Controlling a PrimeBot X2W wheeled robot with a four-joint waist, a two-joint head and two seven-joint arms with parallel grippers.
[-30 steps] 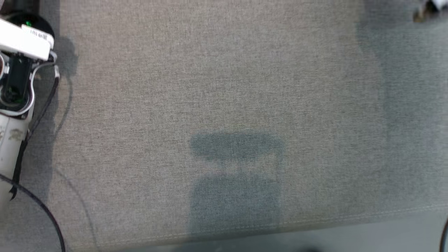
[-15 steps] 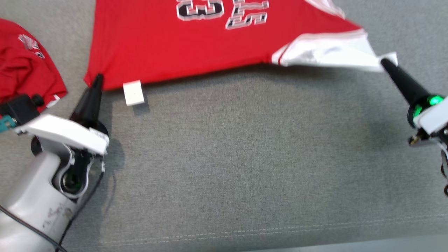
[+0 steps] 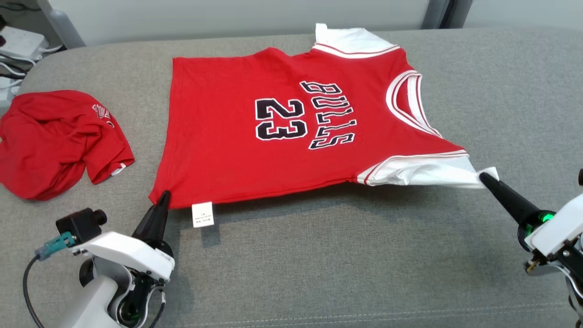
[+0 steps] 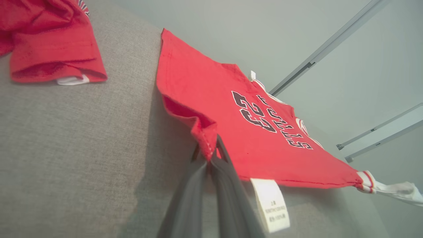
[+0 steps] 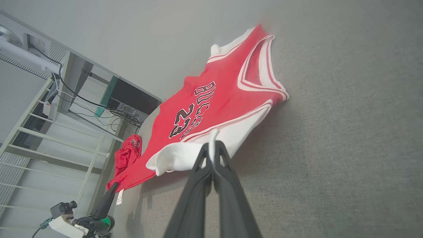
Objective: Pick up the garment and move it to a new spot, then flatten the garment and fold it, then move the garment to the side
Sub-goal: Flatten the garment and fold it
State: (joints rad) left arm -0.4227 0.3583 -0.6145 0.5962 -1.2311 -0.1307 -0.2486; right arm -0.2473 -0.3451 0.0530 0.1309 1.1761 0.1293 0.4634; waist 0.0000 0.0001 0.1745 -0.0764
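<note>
the left claw (image 3: pixel 163 197) is clamping the hem corner (image 3: pixel 157 197) of the red jersey (image 3: pixel 273 136), its two dark fingers pressing together on the cloth. the right claw (image 3: pixel 483 178) is closing the same way on the tip of the white sleeve (image 3: pixel 423 173). the jersey is lying across the middle of the grey upholstered surface (image 3: pixel 319 264), number side up, with the hem toward the robot's left and the neck toward its right.

the two claws are gripping opposite ends of the near edge and standing well apart. this is likely meant to keep that edge stretched, so the body spreads out rather than bunching. the near edge is riding slightly above the surface and casting a shadow beneath it, while the far side is resting on the fabric. this is looking like the flattening step, with no fold made yet. a care label (image 3: pixel 202 214) is hanging from the hem just beside the left claw. a crumpled red garment (image 3: pixel 54 136) is sitting apart on the left, clear of the work.

compared with half a second ago, the head camera is now looking higher. it is taking in the whole jersey where only its near edge was showing, and a second ago only bare grey fabric. that is the view shifting, but the cloth has also been drawn toward the robot. both claws are still holding the same two spots.
</note>
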